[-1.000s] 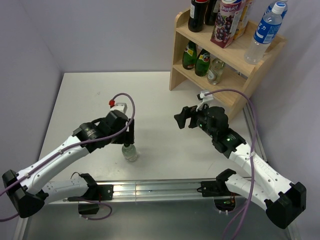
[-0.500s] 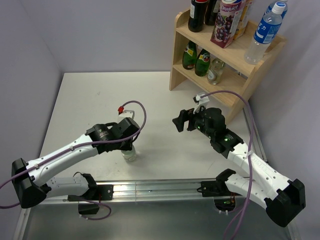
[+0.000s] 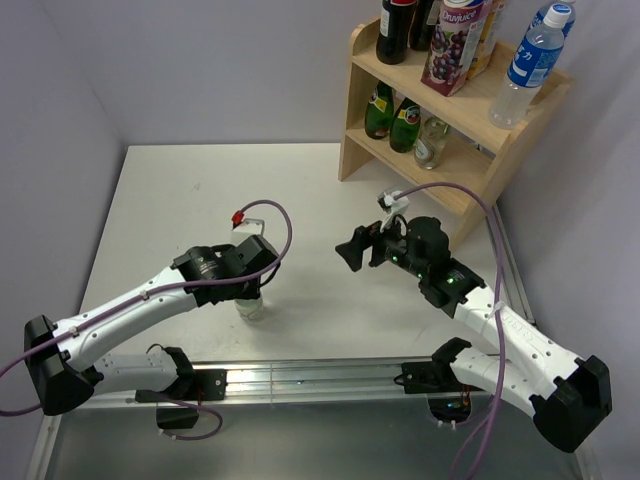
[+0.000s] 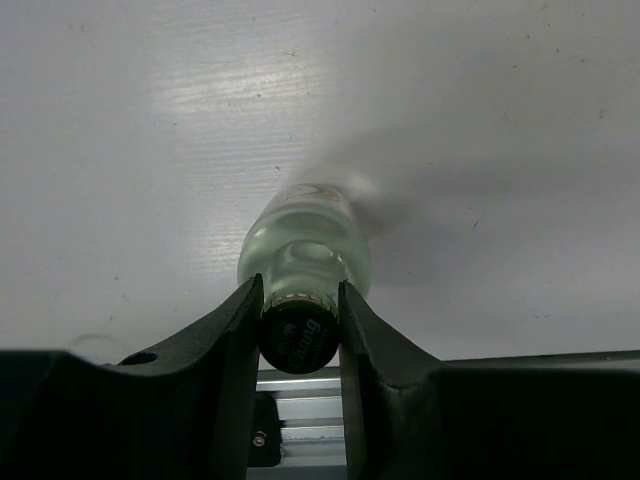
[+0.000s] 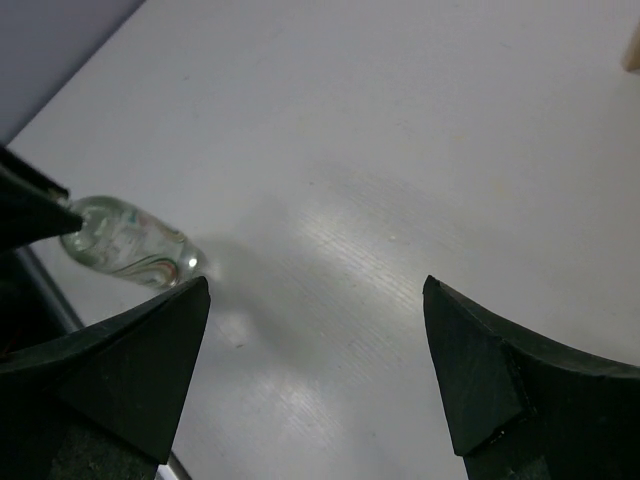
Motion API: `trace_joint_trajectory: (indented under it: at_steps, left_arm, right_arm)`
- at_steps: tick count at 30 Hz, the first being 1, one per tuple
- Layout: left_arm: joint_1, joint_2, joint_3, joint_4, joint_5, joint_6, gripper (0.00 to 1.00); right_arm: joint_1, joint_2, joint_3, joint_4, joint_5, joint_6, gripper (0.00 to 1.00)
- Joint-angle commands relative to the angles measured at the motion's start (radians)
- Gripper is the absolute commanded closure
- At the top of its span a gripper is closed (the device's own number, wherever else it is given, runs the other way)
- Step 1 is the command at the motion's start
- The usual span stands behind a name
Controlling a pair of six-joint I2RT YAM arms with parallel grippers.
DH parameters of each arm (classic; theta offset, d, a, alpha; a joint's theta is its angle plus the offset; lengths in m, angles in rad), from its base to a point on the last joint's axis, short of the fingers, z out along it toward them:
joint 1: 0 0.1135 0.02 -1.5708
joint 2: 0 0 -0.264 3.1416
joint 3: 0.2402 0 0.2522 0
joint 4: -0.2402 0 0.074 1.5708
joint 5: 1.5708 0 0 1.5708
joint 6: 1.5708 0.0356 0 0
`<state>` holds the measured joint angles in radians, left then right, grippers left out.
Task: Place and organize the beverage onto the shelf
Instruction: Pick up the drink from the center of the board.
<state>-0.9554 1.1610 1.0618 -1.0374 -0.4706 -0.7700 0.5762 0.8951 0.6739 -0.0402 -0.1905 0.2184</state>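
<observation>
On the left, the left gripper [image 3: 254, 293] reaches down over the near-left part of the white table [image 3: 190, 190], just beyond the metal rail [image 3: 310, 378] at the near edge. It is clamped on a clear bottle [image 3: 252, 309]. In the left wrist view, the two black fingers [image 4: 238, 350] press against both sides of the neck just under the dark cap. The rounded glass body [image 4: 305, 250] hangs below them, base toward the table. Whether the base still touches the surface cannot be told. Near the middle of the table, well apart from that bottle, the right gripper [image 3: 350, 252] hovers above the bare surface with its jaws spread wide and nothing between them. Its own camera sees the clear bottle [image 5: 125, 243] off to one side, beyond one fingertip [image 5: 185, 310]. At the far right corner stands the wooden shelf [image 3: 352, 130]. On its upper tier, from left to right, are dark cola bottles [image 3: 395, 30], a juice carton [image 3: 452, 40] with grapes on it, and a water bottle [image 3: 525, 70] with a blue label near the right end. On the lower tier two green bottles [image 3: 380, 110] stand side by side, with a small clear bottle [image 3: 432, 142] just to their right.
</observation>
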Motion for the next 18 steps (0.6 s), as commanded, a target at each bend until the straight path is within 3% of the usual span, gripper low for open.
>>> trace_joint_trajectory:
  at_steps: [1,4,9,18]
  left_arm:
    - [-0.003,-0.036,0.107,0.011,-0.131,0.035,1.00]
    - [-0.003,-0.078,0.132,0.048,-0.148,0.093,1.00]
    - [-0.003,-0.164,0.135,0.128,-0.137,0.185,1.00]
    - [-0.003,-0.339,0.125,0.267,0.058,0.391,1.00]
  right_arm:
    - [0.027,0.002,-0.023,0.118,-0.206,-0.017,0.06]
    - [0.078,0.024,-0.037,0.195,-0.305,-0.020,0.07]
    - [0.206,0.091,-0.056,0.344,-0.317,-0.028,0.08]
    - [0.412,0.298,0.072,0.373,-0.142,-0.132,0.10]
